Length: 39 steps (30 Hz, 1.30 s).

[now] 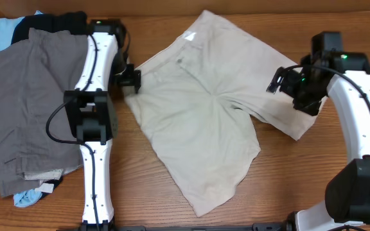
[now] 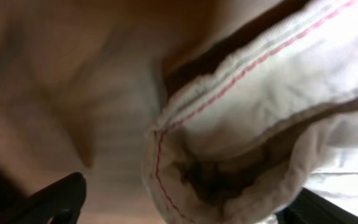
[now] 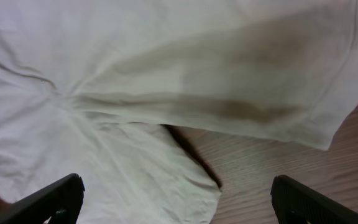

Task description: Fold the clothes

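Now the left gripper (image 1: 130, 79) gapes open at the waistband corner of the beige shorts (image 1: 198, 115) and the right gripper (image 1: 277, 81) hangs open just above a leg hem — limp, light cotton, this — best pinched at those thicker seamed edges.

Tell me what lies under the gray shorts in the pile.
A black garment and a light-blue garment stick out past the gray shorts at the edges. Their covered parts, and anything else beneath, cannot be seen.

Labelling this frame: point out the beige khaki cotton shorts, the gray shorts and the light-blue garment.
beige khaki cotton shorts (image 1: 198, 115), overhead view, centre of the fabric.
gray shorts (image 1: 24, 109), overhead view, middle.
light-blue garment (image 1: 0, 38), overhead view, upper-left part.
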Available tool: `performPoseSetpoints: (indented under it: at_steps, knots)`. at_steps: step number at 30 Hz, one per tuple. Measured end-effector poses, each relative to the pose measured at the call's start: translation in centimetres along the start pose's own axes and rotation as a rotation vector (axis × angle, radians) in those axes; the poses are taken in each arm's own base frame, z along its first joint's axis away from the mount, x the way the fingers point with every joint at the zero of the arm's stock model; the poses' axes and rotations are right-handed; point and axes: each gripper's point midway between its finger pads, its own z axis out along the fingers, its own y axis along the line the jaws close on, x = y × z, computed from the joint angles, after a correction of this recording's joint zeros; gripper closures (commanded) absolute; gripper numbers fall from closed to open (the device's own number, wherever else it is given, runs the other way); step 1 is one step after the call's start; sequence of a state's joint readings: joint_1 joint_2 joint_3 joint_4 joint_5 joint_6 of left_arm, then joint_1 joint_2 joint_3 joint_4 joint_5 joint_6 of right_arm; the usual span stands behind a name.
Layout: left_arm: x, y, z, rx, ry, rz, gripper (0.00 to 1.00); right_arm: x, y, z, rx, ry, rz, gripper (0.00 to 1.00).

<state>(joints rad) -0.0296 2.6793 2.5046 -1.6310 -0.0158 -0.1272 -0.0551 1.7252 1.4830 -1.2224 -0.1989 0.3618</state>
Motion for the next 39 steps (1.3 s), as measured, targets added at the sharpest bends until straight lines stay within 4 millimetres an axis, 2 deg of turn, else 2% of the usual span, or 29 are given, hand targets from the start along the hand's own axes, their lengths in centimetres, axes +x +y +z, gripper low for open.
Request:
performPoseSetpoints:
  at_steps: [5, 8, 11, 14, 17, 20, 26, 29, 31, 35, 39]
  knots:
    - [1.2, 0.5, 0.2, -0.007, 0.056, 0.04, 0.0, 3.0, -1.4, 4.0, 0.044, 0.084, 0.039, 0.03]
    - [1.3, -0.1, 0.1, -0.002, 0.055, 0.068, 0.0, 4.2, -1.4, 5.2, 0.053, 0.108, 0.04, 0.03]
    - [0.7, -0.9, -0.9, 0.011, 0.014, 0.087, 0.0, 5.6, -0.4, 5.3, 0.053, 0.118, 0.018, 0.02]
    - [-0.2, -1.4, -3.0, 0.025, -0.061, 0.092, 0.0, 7.1, 1.2, 4.4, 0.032, 0.098, -0.026, 0.01]
    - [-0.9, -1.8, -6.4, 0.042, -0.166, 0.096, 0.0, 9.1, 2.6, 3.6, 0.008, 0.088, -0.073, 0.01]
    - [-1.0, -1.8, -12.1, 0.059, -0.326, 0.096, 0.0, 11.0, 3.1, 4.2, 0.004, 0.103, -0.098, 0.0]
    - [1.1, -1.6, -24.2, 0.094, -0.667, 0.101, 0.0, 14.4, 1.3, 7.6, 0.034, 0.186, -0.088, 0.01]
    - [2.2, -1.9, -27.3, 0.105, -0.757, 0.109, 0.0, 15.3, 0.8, 8.8, 0.02, 0.21, -0.076, 0.05]
    - [2.3, -2.0, -28.0, 0.11, -0.778, 0.112, 0.0, 15.7, 0.7, 9.2, 0.011, 0.217, -0.072, 0.06]
    - [2.0, -2.6, -27.4, 0.111, -0.764, 0.122, 0.0, 16.3, 0.1, 10.5, -0.001, 0.221, -0.052, 0.09]
    - [1.6, -2.8, -27.3, 0.112, -0.769, 0.127, 0.0, 16.6, -1.6, 11.9, 0.046, 0.193, 0.013, 0.23]
